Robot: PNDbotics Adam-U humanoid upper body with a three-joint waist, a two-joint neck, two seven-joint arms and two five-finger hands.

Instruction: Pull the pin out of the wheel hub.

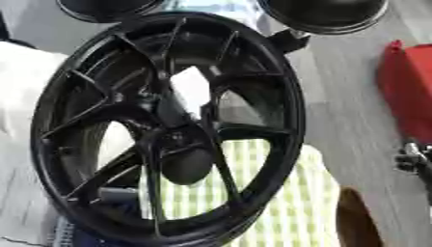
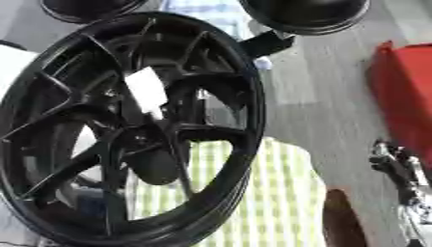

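Black alloy wheel hub is seen lying face-up, tilted, filling most of both eye views; its spokes converge on a dark centre boss just below the middle of the rim. A white patch is visible in front of the spokes above the boss; what it is cannot be told. A pin cannot be made out among the spokes.

Behind the lower half of the wheel hub, a green-and-white checked cloth is seen through the openings and to the right of the rim. Above the wheel hub, two dark round objects are cut by the top edge. Well to the right of the wheel hub, a red object lies on the grey floor. A brown rounded object sits below and to the right of the rim.

Right hand is recorded at the right edge, well apart from the wheel hub, touching nothing that can be seen; whether its fingers are spread or curled cannot be told. No left hand is seen in either view.
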